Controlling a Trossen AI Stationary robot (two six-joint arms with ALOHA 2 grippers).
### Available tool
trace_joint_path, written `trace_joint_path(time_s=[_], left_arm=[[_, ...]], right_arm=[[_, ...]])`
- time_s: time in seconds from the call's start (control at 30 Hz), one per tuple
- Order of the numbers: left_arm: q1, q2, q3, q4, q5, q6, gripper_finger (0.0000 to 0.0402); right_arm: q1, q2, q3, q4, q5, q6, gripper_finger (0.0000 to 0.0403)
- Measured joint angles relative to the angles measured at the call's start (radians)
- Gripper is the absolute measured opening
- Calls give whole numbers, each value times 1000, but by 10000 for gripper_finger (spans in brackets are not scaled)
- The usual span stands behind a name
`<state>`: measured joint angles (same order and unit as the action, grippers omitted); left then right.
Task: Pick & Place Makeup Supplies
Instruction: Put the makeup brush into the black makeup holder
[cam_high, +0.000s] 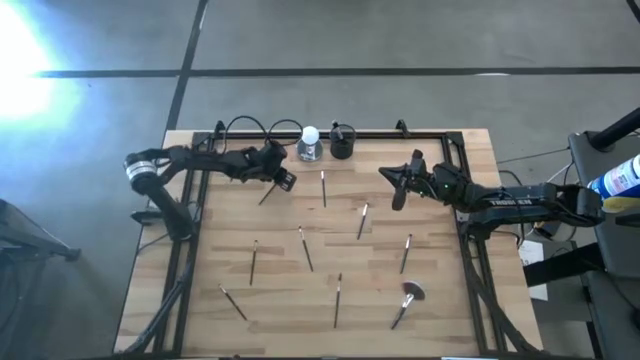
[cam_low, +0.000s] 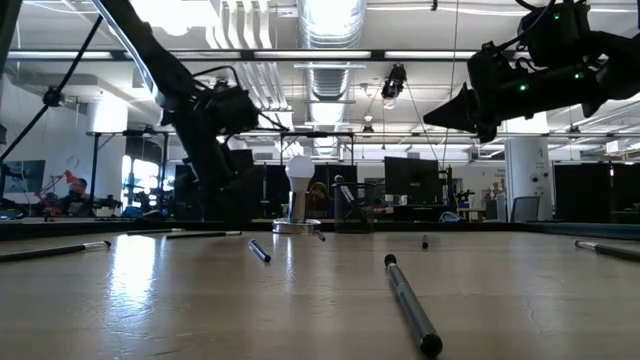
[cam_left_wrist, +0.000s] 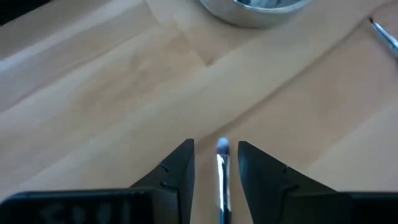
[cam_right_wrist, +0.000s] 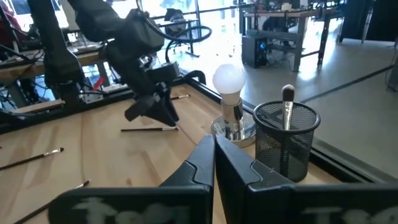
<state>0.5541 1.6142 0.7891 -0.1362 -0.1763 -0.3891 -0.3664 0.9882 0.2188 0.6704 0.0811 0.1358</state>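
Note:
Several thin makeup brushes lie flat on the wooden table, among them one near the light bulb, one mid-table (cam_high: 305, 248) and a fluffy-headed brush (cam_high: 406, 298). My left gripper (cam_high: 284, 181) (cam_left_wrist: 216, 155) is open and low over another brush (cam_high: 267, 193) (cam_left_wrist: 221, 180). Its fingers stand on either side of that brush's shaft, and a gap shows on both sides. The right wrist view shows this brush (cam_right_wrist: 149, 129) flat on the table under the left gripper (cam_right_wrist: 155, 113). My right gripper (cam_high: 388, 175) (cam_right_wrist: 214, 146) is shut, holds nothing and hangs raised (cam_low: 470, 105).
A black mesh cup (cam_high: 342, 142) (cam_right_wrist: 287, 146) with one brush standing in it (cam_right_wrist: 288, 93) and a white light bulb on a shiny metal base (cam_high: 309, 143) (cam_right_wrist: 229, 81) stand at the far edge. A dark frame (cam_high: 463, 180) rims the table.

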Motion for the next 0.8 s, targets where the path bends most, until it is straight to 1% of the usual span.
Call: trace_joint_path(time_s=[0.23, 0.37, 0.47, 0.63, 0.8], left_arm=[[3, 39, -2, 44, 36, 1, 115], [8, 62, -2, 55, 32, -2, 110], [11, 70, -1, 52, 20, -2, 87], [13, 66, -5, 35, -2, 6, 14], [13, 24, -13, 16, -6, 14, 2]], right_arm=[[0, 0, 1, 0, 0, -1, 8], [0, 0, 1, 0, -1, -1, 8], [0, 0, 1, 0, -1, -1, 8], [0, 0, 1, 0, -2, -1, 8], [0, 0, 1, 0, -2, -1, 8]])
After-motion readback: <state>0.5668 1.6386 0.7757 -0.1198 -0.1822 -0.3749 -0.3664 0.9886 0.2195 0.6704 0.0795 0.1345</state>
